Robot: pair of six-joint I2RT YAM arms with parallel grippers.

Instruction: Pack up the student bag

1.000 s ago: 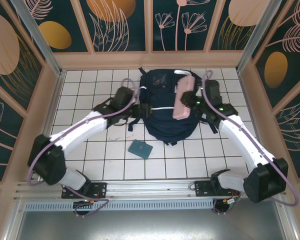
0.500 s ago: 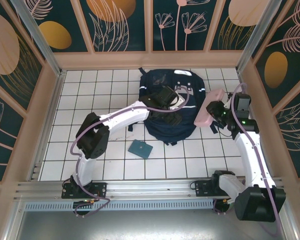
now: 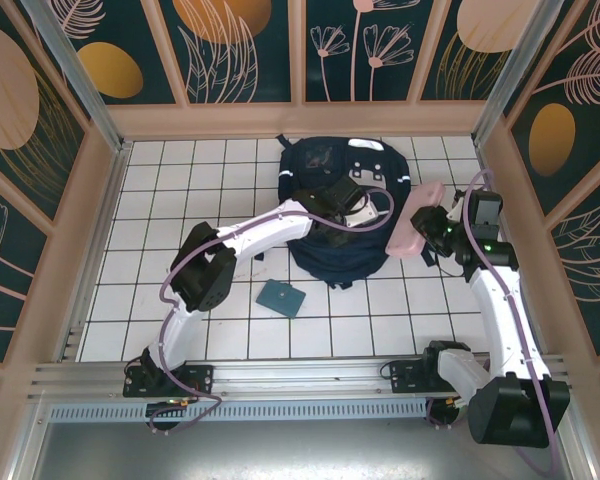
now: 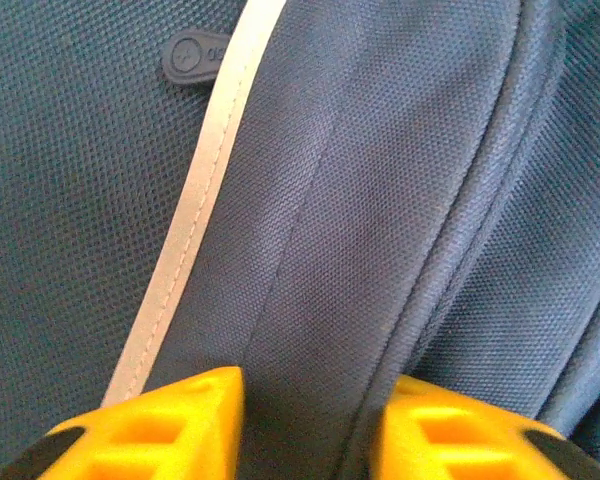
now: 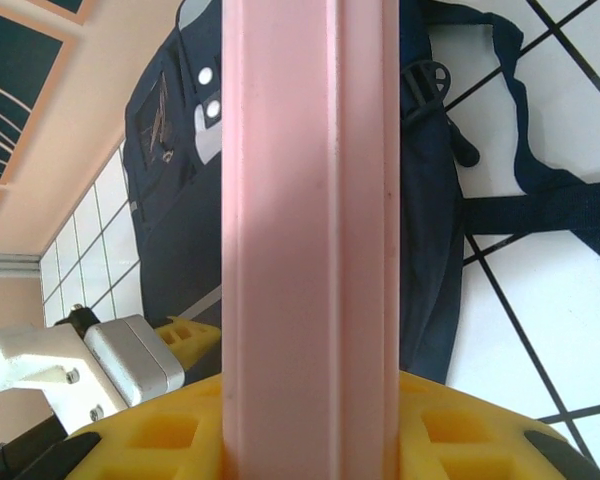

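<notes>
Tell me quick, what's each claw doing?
Left gripper: open at the large navy-blue fabric backpack.
Right gripper: closed on the long pink plastic case.

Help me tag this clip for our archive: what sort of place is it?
Probably a robot test cell, not a real room: a white tiled tabletop boxed in by floral printed panels, with left arm and right arm bolted to a rail at its near edge.
</notes>
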